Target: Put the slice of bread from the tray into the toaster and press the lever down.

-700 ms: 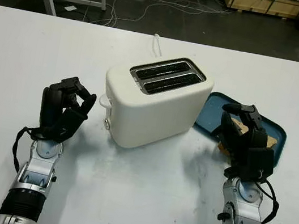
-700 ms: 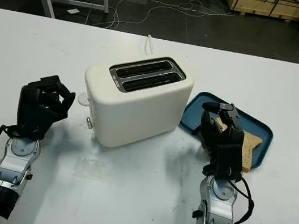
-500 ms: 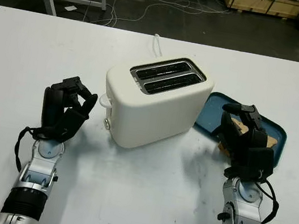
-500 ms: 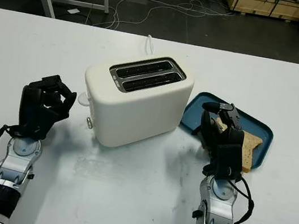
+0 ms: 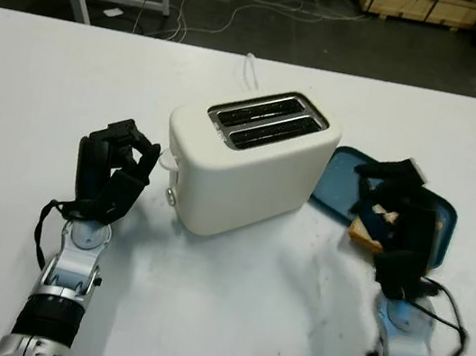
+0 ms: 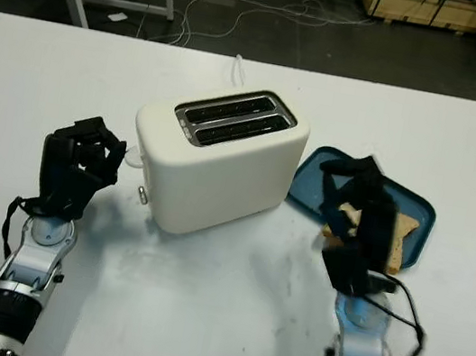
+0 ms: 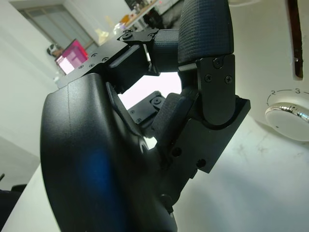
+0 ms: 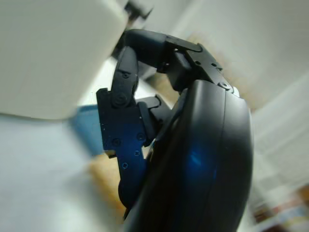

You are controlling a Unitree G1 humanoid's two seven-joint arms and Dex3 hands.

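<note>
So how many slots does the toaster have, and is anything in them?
2. Both run side by side along the top of the toaster: the rear slot and the front slot. Both look empty, though their depths are dark.

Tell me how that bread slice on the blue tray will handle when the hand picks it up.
The bread looks thin and flat, so probably light. Its torn-looking edge suggests it may crumble or bend if squeezed. Lying flat in the tray under the right hand, it won't roll.
</note>
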